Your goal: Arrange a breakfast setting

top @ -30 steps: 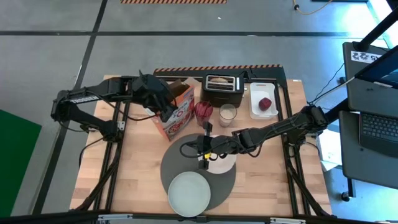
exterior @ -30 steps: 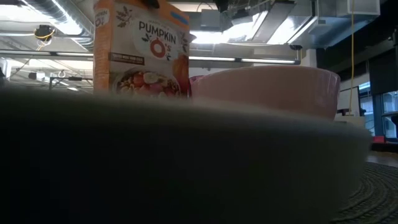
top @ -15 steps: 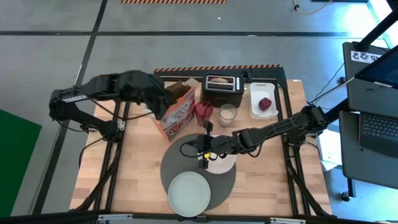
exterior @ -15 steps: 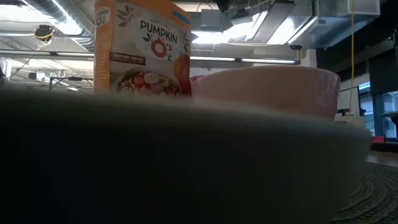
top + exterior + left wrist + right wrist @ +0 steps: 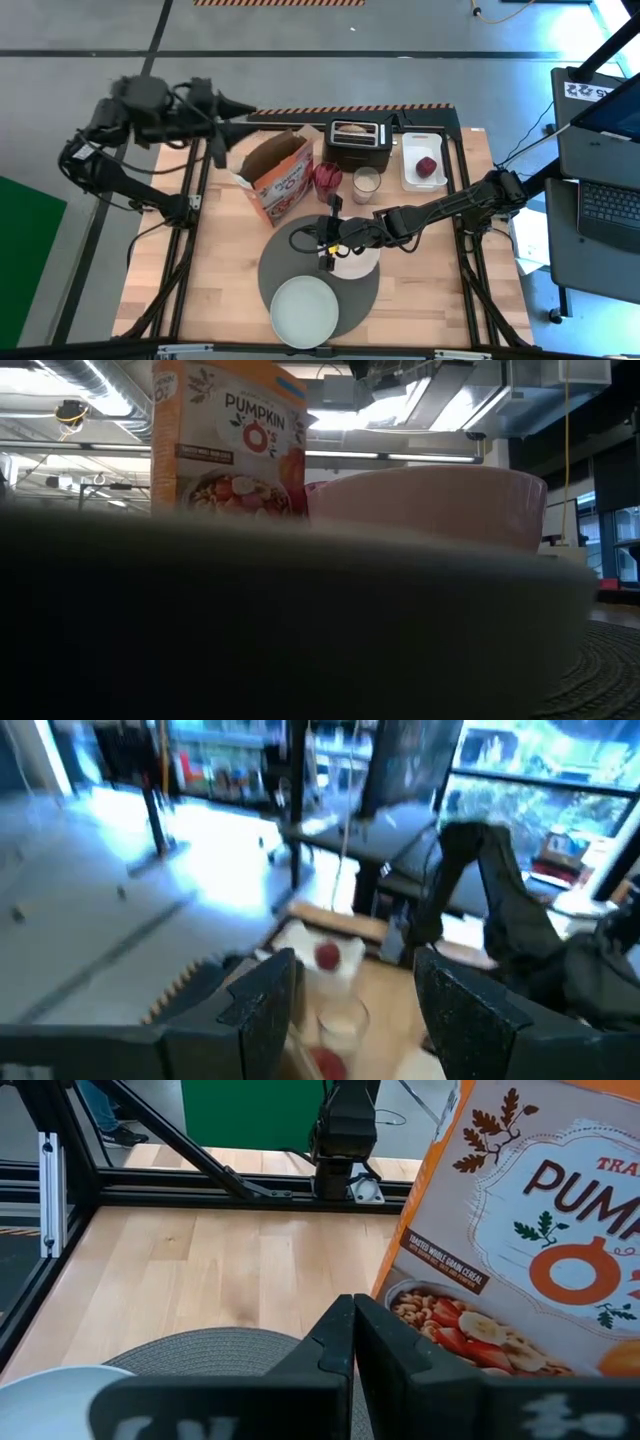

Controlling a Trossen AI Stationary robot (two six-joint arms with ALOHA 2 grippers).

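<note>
We see the right gripper (image 5: 325, 243) well above the dark-grey placemat (image 5: 285, 262), just beside the white bowl (image 5: 357, 262) that sits on the mat's right part. In the right wrist view its two fingers (image 5: 350, 1342) are pressed together with no gap, and we cannot see anything between them. A thin dark upright piece shows at the gripper in the high view; perhaps it is the spoon, but we cannot tell.

The pale green plate (image 5: 304, 310) lies on the near edge of the placemat, touching it and apart from the bowl.

The left gripper (image 5: 222, 125) is raised above the far left corner of the table (image 5: 225, 270), away from the cereal box (image 5: 278, 178). In the left wrist view its fingers (image 5: 265, 1005) stand wide apart and hold nothing.

The cereal box stands upright just behind the placemat. To its right are a red cup (image 5: 327, 177), a glass (image 5: 366, 184), the black toaster (image 5: 360, 143) and the white tray (image 5: 424, 160).
</note>
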